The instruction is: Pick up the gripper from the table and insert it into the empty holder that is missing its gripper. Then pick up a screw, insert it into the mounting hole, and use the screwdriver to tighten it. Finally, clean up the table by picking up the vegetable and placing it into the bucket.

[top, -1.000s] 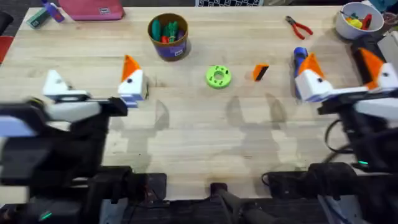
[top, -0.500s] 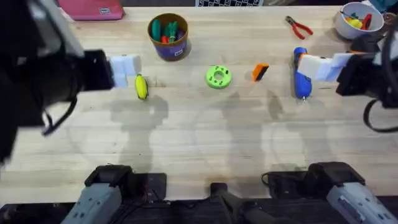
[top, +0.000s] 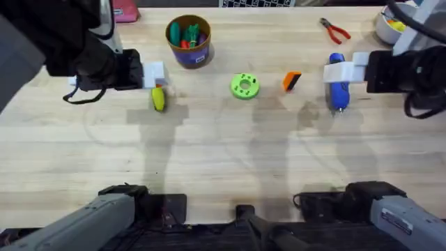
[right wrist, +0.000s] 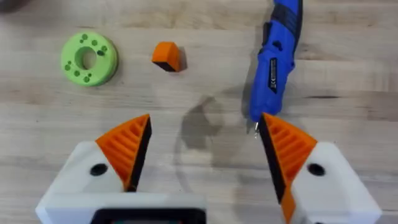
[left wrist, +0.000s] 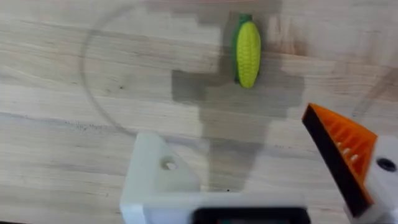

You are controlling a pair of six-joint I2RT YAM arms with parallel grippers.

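Compared with a second ago both arms have shifted only slightly: the left gripper [left wrist: 249,186] still hangs beside the vegetable [top: 159,100], which was in plain view before, and the right gripper [right wrist: 202,152] sits over the blue screwdriver [top: 338,87]. Left jaws are spread, one side a bare white holder [left wrist: 158,177] with a hole, the other an orange finger. Right jaws are spread too, both orange. A small orange and black block [top: 292,81] lies on the light wood between the green disc [top: 244,86] and the screwdriver. The bucket [top: 189,42] stands farther back, red pliers [top: 335,30] near the far right.
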